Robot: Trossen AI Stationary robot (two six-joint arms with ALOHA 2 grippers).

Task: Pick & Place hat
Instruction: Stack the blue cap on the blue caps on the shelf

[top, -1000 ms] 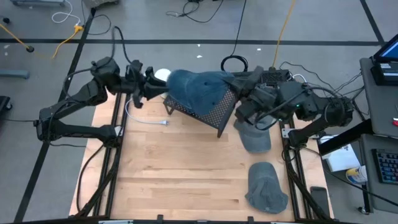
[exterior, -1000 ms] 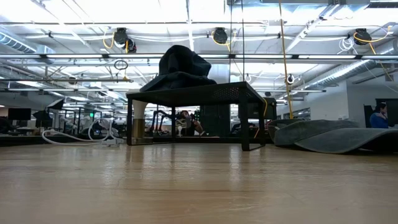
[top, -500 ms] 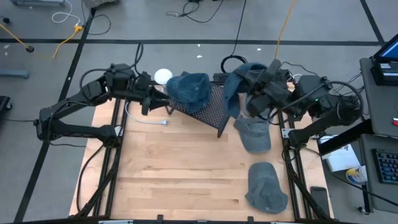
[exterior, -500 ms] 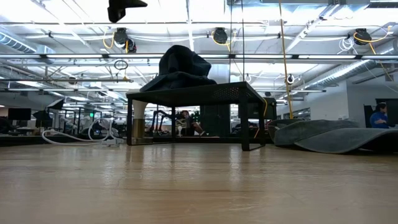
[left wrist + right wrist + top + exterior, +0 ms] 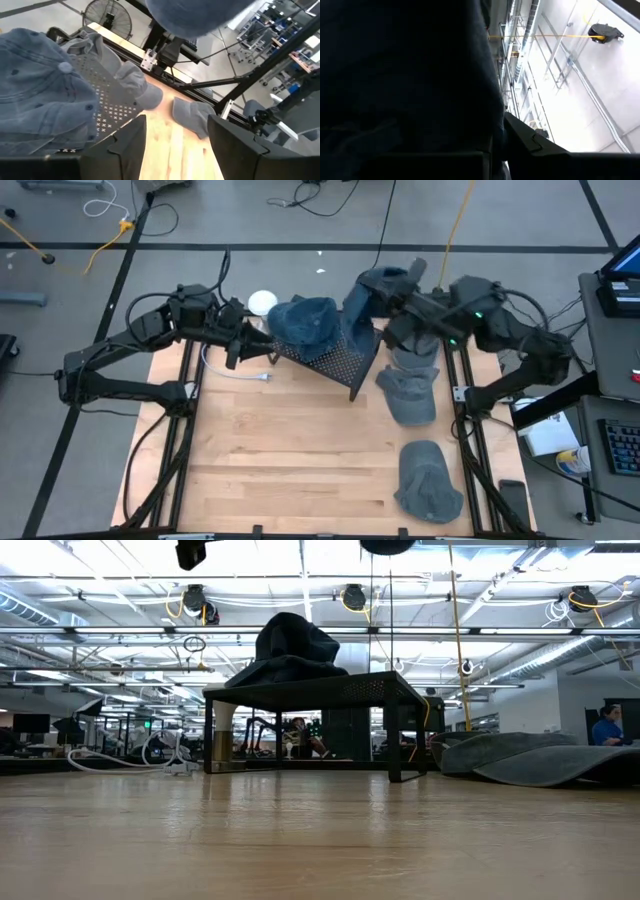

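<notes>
Wooden tabletop (image 5: 300,470) carries a black perforated rack (image 5: 335,360) at the far middle, with one blue hat (image 5: 303,320) resting on top of it. My right tool (image 5: 385,292) is closed on a second hat (image 5: 368,290), holding it aloft at the rack's far right corner; the right wrist view is filled by dark fabric. My left tool (image 5: 175,145) hangs open just left of the rack, gripping nothing. Two grey hats (image 5: 410,395) (image 5: 430,478) lie flat on the right of the tabletop, one of them right beside the rack. In my judgement, the held hat should be carried clear of the rack edge, lowered level, and released only once the crown sits fully supported.
</notes>
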